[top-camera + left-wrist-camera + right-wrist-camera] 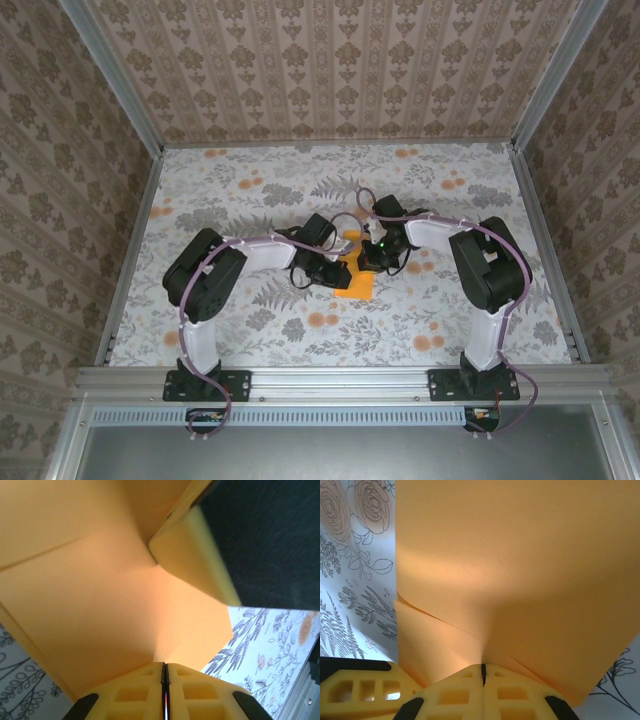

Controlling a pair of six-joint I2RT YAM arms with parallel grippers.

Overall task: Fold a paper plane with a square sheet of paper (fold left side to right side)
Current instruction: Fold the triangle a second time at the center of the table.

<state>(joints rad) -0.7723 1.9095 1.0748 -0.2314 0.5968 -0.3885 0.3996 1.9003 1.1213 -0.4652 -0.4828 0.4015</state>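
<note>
The square sheet of paper, bright orange, lies folded in layers at the table's middle, between both grippers. My left gripper is shut on its edge, and the paper spreads out from the closed tips. My right gripper is also shut on the paper, pinched at the tips, with two overlapping layers showing on the left. A finger of the right gripper presses the sheet in the left wrist view. The paper has no pointed dart shape.
The table carries a cloth printed with grey leaves and small orange blossoms. Aluminium rails and patterned walls close it in on three sides. A finger of the left gripper sits beside my right fingers.
</note>
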